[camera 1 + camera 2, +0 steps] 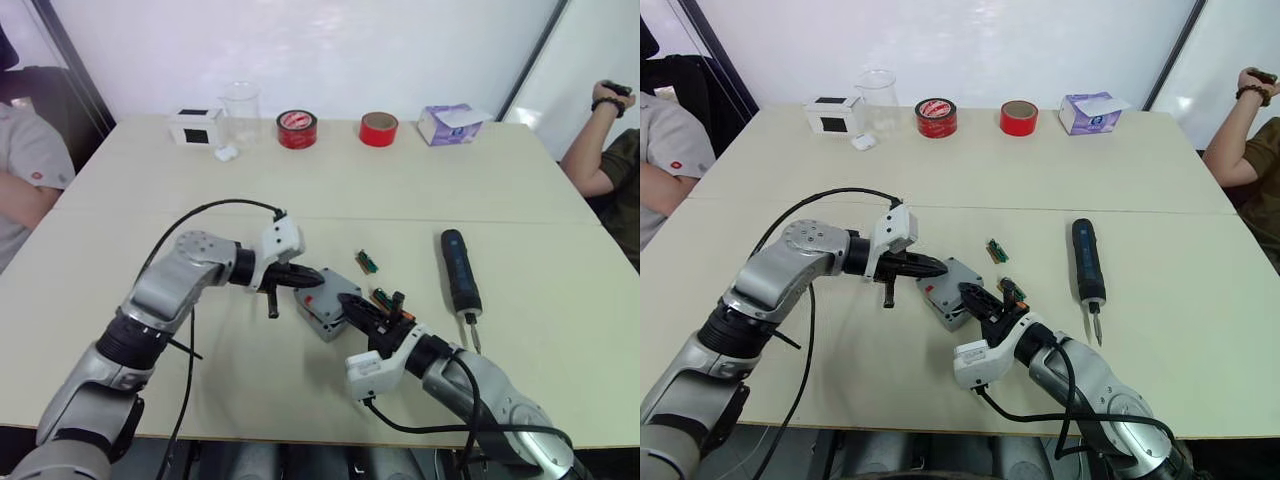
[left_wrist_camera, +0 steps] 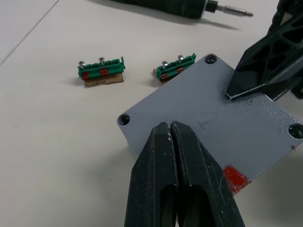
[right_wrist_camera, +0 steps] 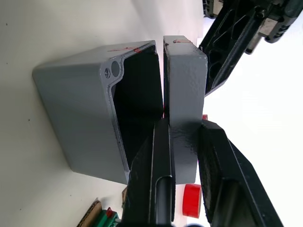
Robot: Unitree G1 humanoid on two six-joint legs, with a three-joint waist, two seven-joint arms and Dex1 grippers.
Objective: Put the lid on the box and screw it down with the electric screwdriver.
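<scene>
Near the middle of the pale beige worktop [image 1: 120, 240], toward its near edge: small square grey box [image 3: 80, 113], deeper half, open side facing the flat square grey lid [image 2: 213, 123] with screw holes at its corners and a red mark at one edge; lid not fully seated, a gap showing along one side, hinged open against the box rim. Right gripper [image 3: 182, 137] clamped on the lid's edge, one black finger inside the gap, the other on the lid's outer face. Left gripper [image 2: 171, 130] pressed closed, fingers together with nothing between them, tips resting on the lid's outer surface near the red mark. Right gripper's fingertip [image 2: 246, 85] touching the lid close to a corner hole.

Long dark blue-black pen-shaped electric screwdriver [image 1: 460, 270] lying flat toward the right edge of the worktop, thin metal bit pointing at the near edge, apart from the box and untouched. Two small green terminal blocks [image 2: 101, 71] with red marks and screws lying just beside the lid, between it and the screwdriver.

Along the far edge: white-and-black cube [image 1: 196, 126]; clear plastic cup [image 1: 241, 112] just beside it; red tape roll with white print [image 1: 297, 129]; plain red tape roll [image 1: 378, 129]; purple tissue pack [image 1: 452, 124]. A person's arm [image 1: 25, 190] at the left edge; another person's arm [image 1: 600, 150] at the far right corner.
</scene>
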